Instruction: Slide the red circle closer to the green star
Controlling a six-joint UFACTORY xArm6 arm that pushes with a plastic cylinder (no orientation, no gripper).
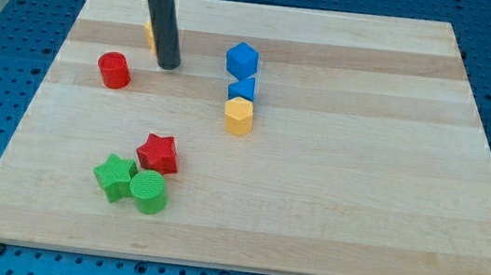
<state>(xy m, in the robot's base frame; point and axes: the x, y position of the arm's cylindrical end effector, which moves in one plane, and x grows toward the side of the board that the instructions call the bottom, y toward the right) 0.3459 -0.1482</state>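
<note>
The red circle (114, 70) sits at the view's upper left of the wooden board (360, 199). The green star (113, 177) lies near the view's bottom left, touching a green circle (149, 191) on its right and a red star (158, 153) above and to its right. My tip (168, 65) rests on the board to the right of the red circle, a short gap away, slightly higher in the view. The red circle is well above the green star in the view.
A yellow block (149, 32) is mostly hidden behind my rod. A blue hexagon-like block (242, 59), a smaller blue block (243, 88) and a yellow hexagon (240, 115) stand in a column near the board's middle top.
</note>
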